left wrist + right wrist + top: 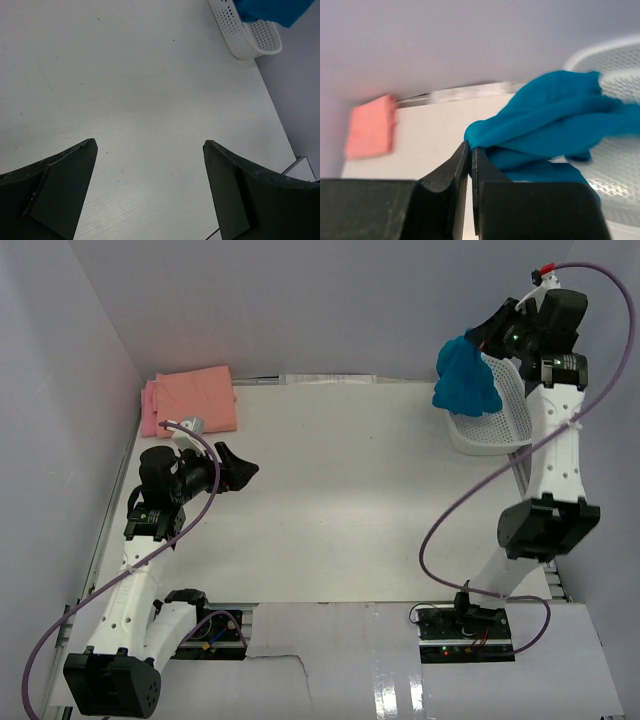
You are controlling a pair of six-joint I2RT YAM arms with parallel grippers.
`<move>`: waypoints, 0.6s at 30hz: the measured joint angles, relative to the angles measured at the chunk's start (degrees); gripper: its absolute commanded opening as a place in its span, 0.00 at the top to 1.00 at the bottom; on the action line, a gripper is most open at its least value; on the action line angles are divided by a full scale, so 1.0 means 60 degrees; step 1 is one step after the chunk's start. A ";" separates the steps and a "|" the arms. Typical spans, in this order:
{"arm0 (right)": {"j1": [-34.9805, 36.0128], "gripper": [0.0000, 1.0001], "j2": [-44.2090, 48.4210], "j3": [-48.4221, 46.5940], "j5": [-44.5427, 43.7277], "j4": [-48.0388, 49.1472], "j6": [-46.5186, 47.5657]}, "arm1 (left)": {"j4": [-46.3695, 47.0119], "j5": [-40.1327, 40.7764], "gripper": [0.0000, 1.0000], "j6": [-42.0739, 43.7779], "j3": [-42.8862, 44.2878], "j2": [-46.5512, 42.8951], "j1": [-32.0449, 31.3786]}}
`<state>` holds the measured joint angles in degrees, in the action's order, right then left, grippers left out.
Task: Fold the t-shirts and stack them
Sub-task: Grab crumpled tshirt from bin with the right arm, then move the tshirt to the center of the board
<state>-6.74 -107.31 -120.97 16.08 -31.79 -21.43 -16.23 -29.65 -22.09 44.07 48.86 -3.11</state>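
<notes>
the teal tee (pixel 466 375) is pinched by a thin edge in the closed right gripper (pixel 470 150) and hangs bunched over the basket (pixel 515 410) at 2 o'clock. with so little cloth caught, it could be lost from the jaws, or a trailing fold could snag the basket rim. the left gripper (pixel 150 145) is held wide open and empty at 9 o'clock. the folded orange tee (pixel 197 400) is laid on the pink tee (pixel 149 412) at 10 o'clock. the table (pixel 350 500) is plain matte white, enclosed by pale walls (pixel 300 300).
</notes>
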 measured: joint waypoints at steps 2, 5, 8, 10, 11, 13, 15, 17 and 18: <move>0.0233 0.92 0.1705 0.0772 0.1107 0.0259 0.0109 | -0.0004 0.0000 0.02 0.0004 0.0000 0.0000 0.0000; 0.1155 0.92 0.4342 0.2976 0.2244 0.0769 0.0259 | 0.0000 -0.0007 0.02 0.0007 0.0000 0.0004 0.0000; 0.2153 0.92 0.6736 0.6000 0.3180 0.1351 0.0208 | 0.0004 -0.0040 0.02 0.0011 0.0000 0.0007 0.0000; 0.2204 0.92 0.7967 0.7537 0.3355 0.0991 0.0215 | 0.0004 -0.0062 0.02 0.0011 0.0000 0.0007 0.0000; 0.2160 0.92 0.8207 0.7883 0.3344 0.0776 0.0233 | 0.0007 -0.0069 0.02 0.0011 0.0000 0.0011 0.0000; 0.2091 0.92 0.8404 0.8419 0.3315 0.0433 0.0361 | 0.0007 -0.0076 0.02 0.0011 0.0000 0.0011 0.0000; 0.2080 0.92 0.8357 0.8918 0.3195 0.0335 0.0481 | 0.0007 -0.0076 0.02 0.0011 0.0000 0.0011 0.0000; 0.2080 0.59 0.8244 0.9570 0.2943 0.0233 0.0634 | 0.0007 -0.0076 0.02 0.0011 0.0000 0.0011 0.0000; 0.2080 0.49 0.8156 0.9854 0.2758 0.0175 0.0667 | 0.0011 -0.0076 0.02 0.0011 0.0000 0.0011 0.0000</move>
<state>5.74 -58.37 -61.84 32.62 -30.74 -17.43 -16.16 -30.11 -22.02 44.07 48.93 -3.11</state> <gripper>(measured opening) 0.278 0.979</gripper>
